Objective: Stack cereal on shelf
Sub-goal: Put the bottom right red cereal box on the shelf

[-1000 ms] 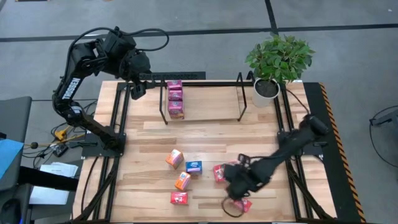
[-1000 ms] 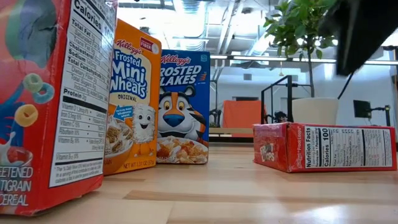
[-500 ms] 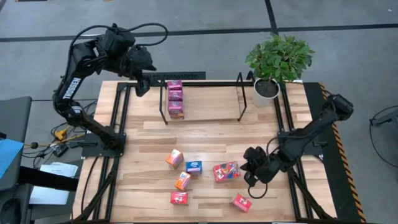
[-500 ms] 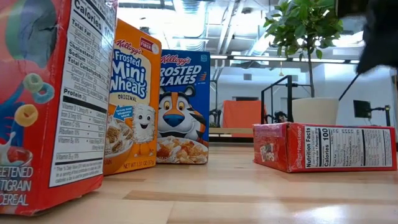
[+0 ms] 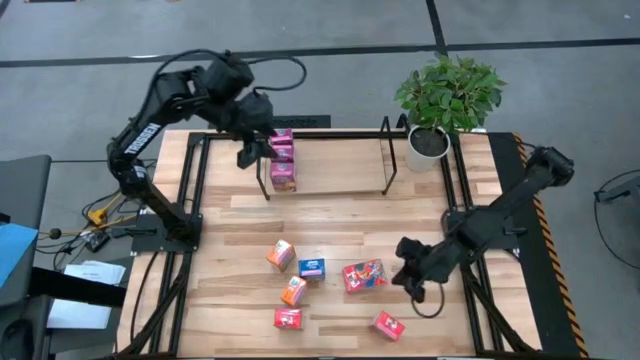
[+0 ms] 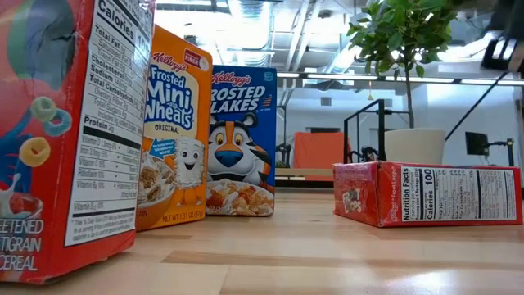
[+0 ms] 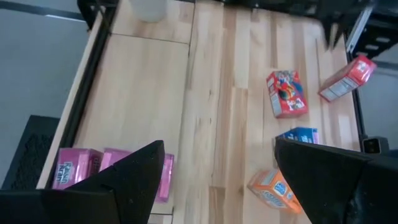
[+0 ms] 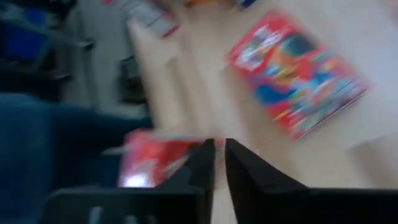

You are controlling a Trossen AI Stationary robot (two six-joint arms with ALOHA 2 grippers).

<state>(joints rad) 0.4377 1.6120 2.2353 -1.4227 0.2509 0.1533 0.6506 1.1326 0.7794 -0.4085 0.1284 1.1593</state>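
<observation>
Left gripper: It hangs over the back left of the table, just beside the pink boxes. Its two fingers stand wide apart. Nothing is in them.

Shelf: The thin black rack stands at the back of the table, in the middle.

Pink boxes: Three pink cereal boxes sit in a row at the left end of the shelf, touching each other.

Front left boxes: An orange box stands near the middle of the table. A blue box is just to its right. Another orange box is nearer the front edge. A small red box is nearest the front edge.

Flat red box: It lies flat on the wood, right of the blue box and just left of the right gripper. They do not touch.

Tilted red box: It sits by the front edge, near the right gripper.

Right gripper: It is low over the front right of the table. Its fingers are almost together with a thin gap. It holds nothing.

Plant: A green plant in a white pot stands at the back right corner, beside the shelf's right end.

Table: Light wood planks.
</observation>
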